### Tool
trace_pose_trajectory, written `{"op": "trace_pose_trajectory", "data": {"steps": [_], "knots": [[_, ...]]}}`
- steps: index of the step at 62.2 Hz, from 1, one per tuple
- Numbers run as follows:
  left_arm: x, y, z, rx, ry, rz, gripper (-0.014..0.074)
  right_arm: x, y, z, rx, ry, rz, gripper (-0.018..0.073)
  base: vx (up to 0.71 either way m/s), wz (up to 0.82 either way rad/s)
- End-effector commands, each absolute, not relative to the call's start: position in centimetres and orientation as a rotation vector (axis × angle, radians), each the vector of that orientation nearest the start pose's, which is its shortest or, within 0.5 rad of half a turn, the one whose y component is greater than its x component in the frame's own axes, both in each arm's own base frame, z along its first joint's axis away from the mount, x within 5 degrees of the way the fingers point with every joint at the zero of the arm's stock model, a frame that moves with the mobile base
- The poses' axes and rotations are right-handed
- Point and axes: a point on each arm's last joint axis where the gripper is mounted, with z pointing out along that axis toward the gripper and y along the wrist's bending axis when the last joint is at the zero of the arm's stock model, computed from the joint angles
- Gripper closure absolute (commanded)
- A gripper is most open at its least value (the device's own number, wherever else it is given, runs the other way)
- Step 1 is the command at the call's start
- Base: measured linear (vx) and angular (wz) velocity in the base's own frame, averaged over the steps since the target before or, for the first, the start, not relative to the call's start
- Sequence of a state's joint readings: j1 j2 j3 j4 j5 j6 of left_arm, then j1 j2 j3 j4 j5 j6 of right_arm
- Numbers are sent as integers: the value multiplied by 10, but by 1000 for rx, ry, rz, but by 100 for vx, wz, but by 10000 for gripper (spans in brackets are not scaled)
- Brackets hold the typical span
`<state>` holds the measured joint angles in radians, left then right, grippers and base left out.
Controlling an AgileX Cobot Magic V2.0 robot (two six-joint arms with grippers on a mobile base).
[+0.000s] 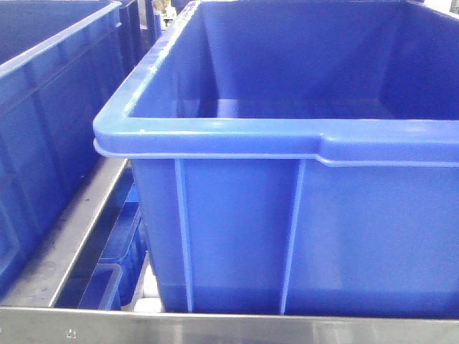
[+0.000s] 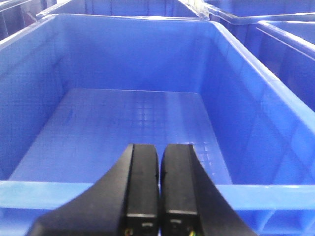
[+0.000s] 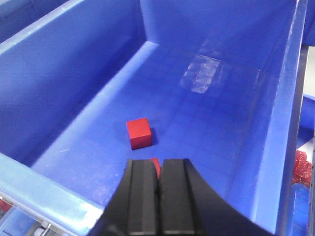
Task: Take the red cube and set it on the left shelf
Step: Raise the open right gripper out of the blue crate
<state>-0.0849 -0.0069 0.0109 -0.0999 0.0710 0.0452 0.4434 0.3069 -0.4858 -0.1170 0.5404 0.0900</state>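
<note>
So we're sitting right at the start of the pick, as far as I can judge — nothing is being carried yet. In the right wrist view the red cube [image 3: 138,133] is lying on the floor of a blue crate [image 3: 74,73], roughly in the middle of the floor and well apart from the walls. The right gripper [image 3: 158,189] is hanging just above the near rim at 6 o'clock, with the cube sitting at about 11 o'clock from its tips. Its fingers are pressed together with nothing visibly between them. There's a second bit of red [image 3: 155,166] peeking out right behind the fingertips — can't tell if that's another cube or something else, it's mostly hidden.

The left gripper [image 2: 159,184] is doing the same thing over a different blue crate [image 2: 246,83]: fingers together, holding nothing, and that crate's floor is showing bare. The front view is just showing crates sitting on the left shelf [image 1: 215,330], with the steel front rail running along the bottom edge.

Next move, I reckon: the right gripper needs to spread its fingers, shift toward 11 o'clock and drop down so they're straddling the cube on two flat faces. Then squeeze, lift clear of the rim, and carry it over to the shelf.
</note>
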Motion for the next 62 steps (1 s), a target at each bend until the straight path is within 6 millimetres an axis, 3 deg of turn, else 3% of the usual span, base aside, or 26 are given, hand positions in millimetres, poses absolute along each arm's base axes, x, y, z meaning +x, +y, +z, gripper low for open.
{"op": "trace_pose_trajectory", "data": {"steps": [1, 26, 37, 51, 62], "knots": [[56, -5, 203, 20, 1494, -121, 496, 64, 24, 324, -369, 1699, 250, 511, 0, 0], [56, -5, 203, 20, 1494, -121, 495, 64, 25, 327, -347, 1661, 274, 511, 0, 0], [56, -5, 203, 20, 1494, -121, 495, 68, 17, 329, -219, 1626, 176, 511, 0, 0], [56, -5, 203, 20, 1494, -121, 495, 67, 1, 294, 30, 1474, 53, 511, 0, 0], [56, -5, 203, 20, 1494, -121, 495, 57, -4, 256, 98, 1380, -5, 511, 0, 0]]}}
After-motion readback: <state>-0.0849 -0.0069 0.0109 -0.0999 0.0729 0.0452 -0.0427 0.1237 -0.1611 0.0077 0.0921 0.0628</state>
